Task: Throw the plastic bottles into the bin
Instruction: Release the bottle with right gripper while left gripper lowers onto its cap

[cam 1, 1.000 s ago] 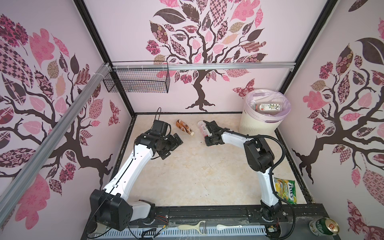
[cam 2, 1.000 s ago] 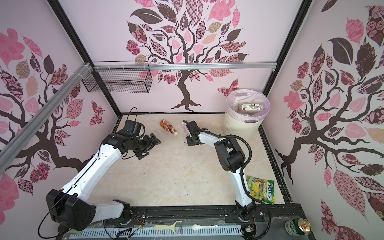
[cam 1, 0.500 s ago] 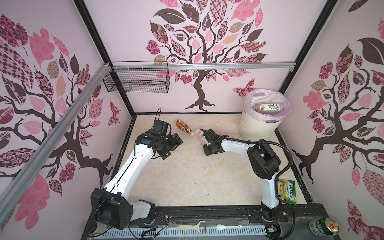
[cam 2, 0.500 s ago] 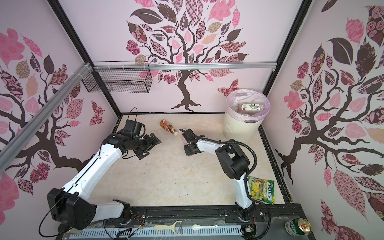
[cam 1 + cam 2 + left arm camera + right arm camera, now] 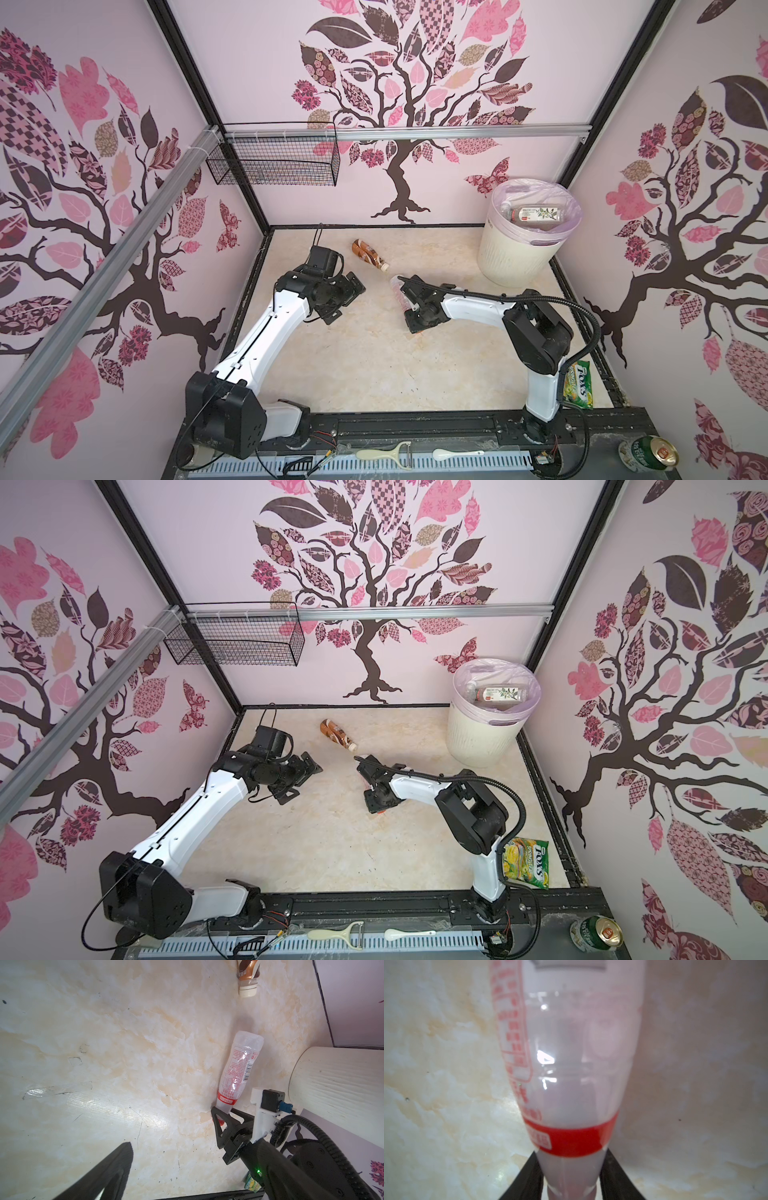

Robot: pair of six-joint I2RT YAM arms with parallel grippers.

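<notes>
Two bottles lie on the marbled surface (image 5: 374,374), and a third bottle (image 5: 536,214), clear with a white leaf-printed label, rests across the mouth of the lilac-lined bin (image 5: 515,257) in the back right corner. Near mid-surface the clear bottle (image 5: 239,1070) lies on its side, wrapped in a see-through label with red print, a barcode and a red band at the shoulder; the print is too small to read. Its neck sits between the fingers of the right tool (image 5: 224,1113), which flank it closely; whether they pinch it cannot be told. The brown bottle (image 5: 368,255), white-capped, lies nearby toward the back wall. The left tool (image 5: 345,302) hovers with jaws spread wide, holding nothing. A yellow-green bag (image 5: 525,862) beside the right arm's base reads "FOX'S".
</notes>
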